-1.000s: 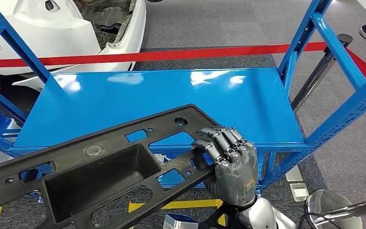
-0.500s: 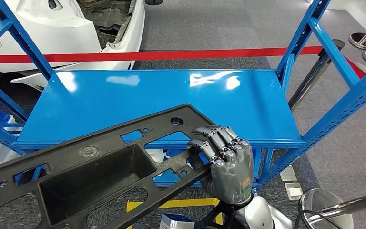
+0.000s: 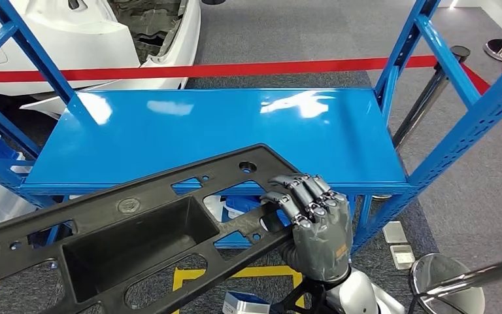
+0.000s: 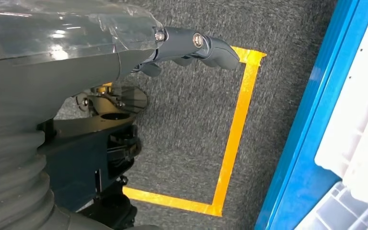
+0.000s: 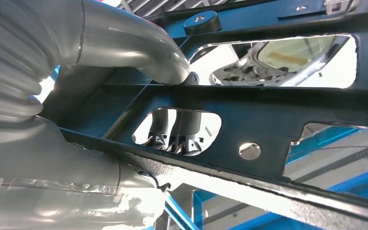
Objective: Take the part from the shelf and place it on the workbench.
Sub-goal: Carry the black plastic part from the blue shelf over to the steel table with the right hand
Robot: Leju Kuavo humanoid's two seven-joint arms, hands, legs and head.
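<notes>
While right hand (image 3: 315, 226) clamps part (image 3: 137, 229) at its right end, part is in the air in front of shelf (image 3: 202, 131) front edge. I keep it level. Left hand (image 4: 191, 45) holds nothing, fingers apart.

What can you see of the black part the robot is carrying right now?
The black part is a long, flat panel of matt, textured plastic, lying slantwise across the head view in front of the blue shelf, not resting on it. It has a deep rectangular pocket in the middle, several rectangular and oval cut-outs, and a round hole near its far end. The right robot hand grips its near edge with fingers curled over the top. Its left end runs out of frame, so any support there is hidden.
</notes>
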